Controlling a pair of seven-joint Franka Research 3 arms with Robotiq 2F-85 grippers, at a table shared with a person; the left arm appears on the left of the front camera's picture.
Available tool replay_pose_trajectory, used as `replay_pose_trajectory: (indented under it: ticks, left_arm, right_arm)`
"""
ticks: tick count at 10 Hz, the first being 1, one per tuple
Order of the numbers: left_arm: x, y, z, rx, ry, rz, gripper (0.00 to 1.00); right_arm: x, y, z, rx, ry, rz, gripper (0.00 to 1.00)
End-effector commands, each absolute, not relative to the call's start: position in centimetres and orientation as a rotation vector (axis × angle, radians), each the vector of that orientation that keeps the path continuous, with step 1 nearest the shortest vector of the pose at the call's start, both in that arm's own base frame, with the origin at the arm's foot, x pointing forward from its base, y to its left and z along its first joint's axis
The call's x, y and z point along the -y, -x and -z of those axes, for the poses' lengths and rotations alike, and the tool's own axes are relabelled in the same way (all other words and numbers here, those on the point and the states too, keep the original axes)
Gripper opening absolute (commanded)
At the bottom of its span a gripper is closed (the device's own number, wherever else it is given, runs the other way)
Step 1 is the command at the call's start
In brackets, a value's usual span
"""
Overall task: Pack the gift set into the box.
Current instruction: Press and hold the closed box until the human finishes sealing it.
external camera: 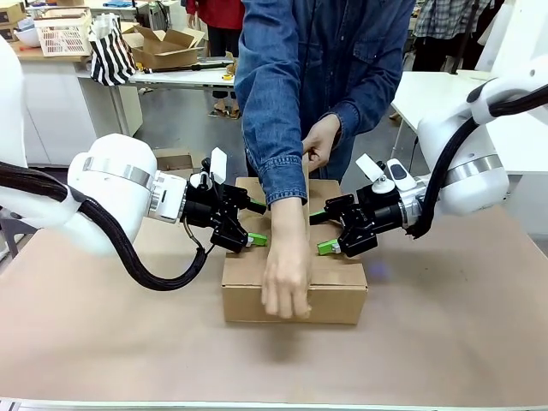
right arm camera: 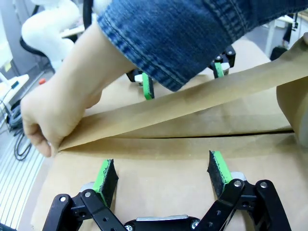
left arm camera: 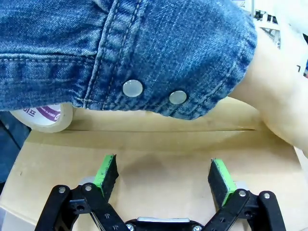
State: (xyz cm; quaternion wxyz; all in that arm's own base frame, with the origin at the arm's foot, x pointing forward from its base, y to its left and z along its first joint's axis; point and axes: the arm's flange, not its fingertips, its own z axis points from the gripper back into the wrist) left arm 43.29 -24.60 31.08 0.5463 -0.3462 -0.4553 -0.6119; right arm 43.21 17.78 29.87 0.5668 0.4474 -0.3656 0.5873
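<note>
The box (external camera: pixel 295 297) stands shut in the middle of the table, its flaps folded flat. A person in a denim sleeve (left arm camera: pixel 144 48) presses one hand (external camera: pixel 287 278) on the box's near edge. The other hand (external camera: pixel 321 141) holds up a strip of brown tape (right arm camera: pixel 192 103) running along the centre seam. My left gripper (external camera: pixel 255 224) is open, its green pads (left arm camera: pixel 107 172) on the box's left flap (left arm camera: pixel 159 144). My right gripper (external camera: pixel 324 231) is open over the right flap (right arm camera: pixel 159 183). The gift set is out of view.
A roll of tape (left arm camera: pixel 43 118) sits at the box's far edge. Behind the person, a table holds a white lattice basket (external camera: pixel 64 34), a striped bag (external camera: pixel 111 56) and a smaller ragged carton (external camera: pixel 167 47). Brown paper (external camera: pixel 103 342) covers my table.
</note>
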Motion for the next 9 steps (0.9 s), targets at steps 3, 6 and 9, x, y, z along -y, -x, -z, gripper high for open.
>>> replay_pose_trajectory:
  ticks: [3, 6, 9]
  left_arm:
    - [24.37, -43.29, -30.78, 1.086, 0.814, 1.461, 1.0]
    - [24.37, -43.29, -30.78, 1.086, 0.814, 1.461, 1.0]
    - [24.37, -43.29, -30.78, 1.086, 0.814, 1.461, 1.0]
  right_arm:
    - [-17.75, -43.21, -29.85, 0.858, -1.047, -1.383, 1.0]
    - [-17.75, -43.21, -29.85, 0.858, -1.047, -1.383, 1.0]
    - [-17.75, -43.21, -29.85, 0.858, -1.047, -1.383, 1.0]
